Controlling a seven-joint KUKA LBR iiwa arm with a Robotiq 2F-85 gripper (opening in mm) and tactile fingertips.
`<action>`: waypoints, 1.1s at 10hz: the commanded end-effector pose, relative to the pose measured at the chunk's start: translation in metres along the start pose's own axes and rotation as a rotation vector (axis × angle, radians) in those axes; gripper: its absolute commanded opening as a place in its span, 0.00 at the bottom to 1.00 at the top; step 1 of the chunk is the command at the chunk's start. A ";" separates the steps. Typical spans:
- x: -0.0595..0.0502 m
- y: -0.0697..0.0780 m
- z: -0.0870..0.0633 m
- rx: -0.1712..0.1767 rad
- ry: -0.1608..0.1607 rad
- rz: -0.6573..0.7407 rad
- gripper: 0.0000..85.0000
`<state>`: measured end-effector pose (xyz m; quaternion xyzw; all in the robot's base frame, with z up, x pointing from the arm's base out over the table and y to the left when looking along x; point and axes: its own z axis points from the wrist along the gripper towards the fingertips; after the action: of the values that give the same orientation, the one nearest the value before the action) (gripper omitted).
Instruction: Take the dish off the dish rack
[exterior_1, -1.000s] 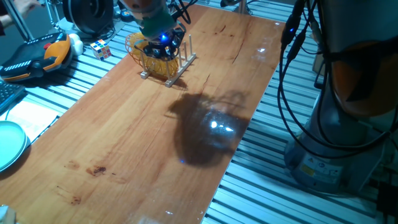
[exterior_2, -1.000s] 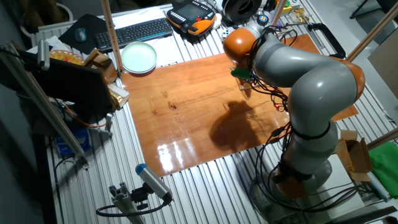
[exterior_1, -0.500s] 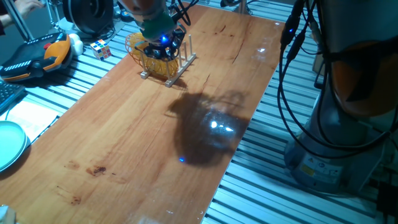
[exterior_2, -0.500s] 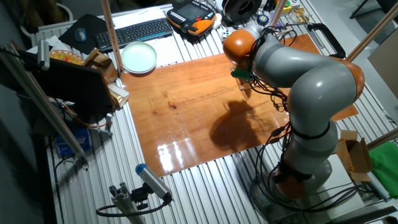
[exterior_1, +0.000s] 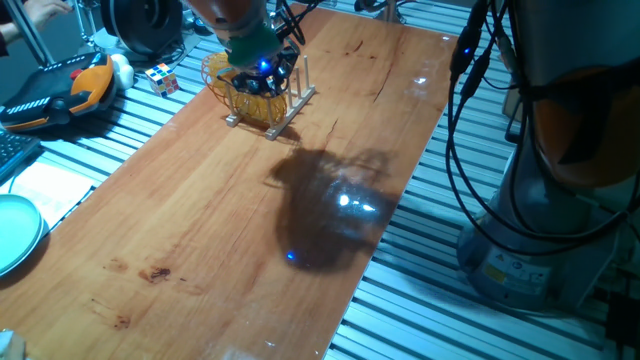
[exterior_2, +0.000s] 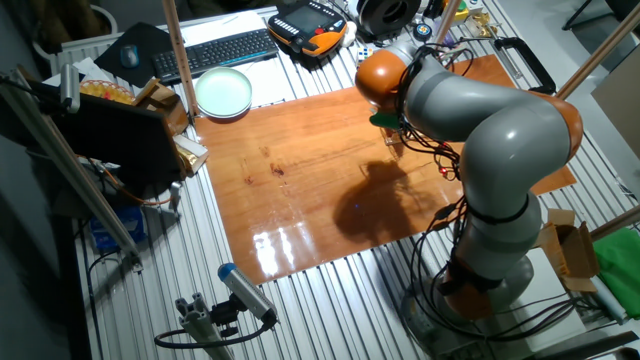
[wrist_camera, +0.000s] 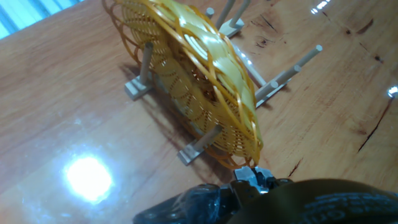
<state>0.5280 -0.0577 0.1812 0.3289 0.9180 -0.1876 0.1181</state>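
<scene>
- No brand, label or writing can be read in any view; the surfaces that might carry text are too small or blurred.
- The dish (wrist_camera: 199, 87) is round, shallow and yellow, woven with an open weave and looped strands along its rim.
- The hand view shows the dish standing on edge in the dish rack (wrist_camera: 205, 140), held between thin upright wooden pegs, its rim reaching down to the near rail.
- That same view shows the pale wood rails and several pegs sticking out past the dish on the far right side.
- In one fixed view the dish (exterior_1: 243, 88) and dish rack (exterior_1: 272, 113) sit at the far left end of the wooden table (exterior_1: 250, 210), with the claw (exterior_1: 262, 72) right over them.
- The claw is hidden by the wrist in that view, and in the hand view only a dark blurred part shows at the bottom edge by the dish rim; the claw is shut, but I cannot tell whether it grips the dish.
- The other fixed view shows the whole grey and orange arm (exterior_2: 480, 130) bending over the table (exterior_2: 300, 180), hiding the rack.
- That view also shows a teal plate (exterior_2: 223, 93) and a keyboard (exterior_2: 215, 52) beyond the table's far left side.
- A colour cube (exterior_1: 162, 78) lies on the slatted surface left of the rack in one fixed view.
</scene>
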 end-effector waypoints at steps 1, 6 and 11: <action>0.000 0.000 0.000 0.001 0.000 0.012 0.01; 0.001 0.001 0.001 0.008 -0.006 0.010 0.01; 0.001 0.001 0.001 0.014 -0.013 0.005 0.01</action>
<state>0.5280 -0.0563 0.1796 0.3292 0.9157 -0.1949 0.1230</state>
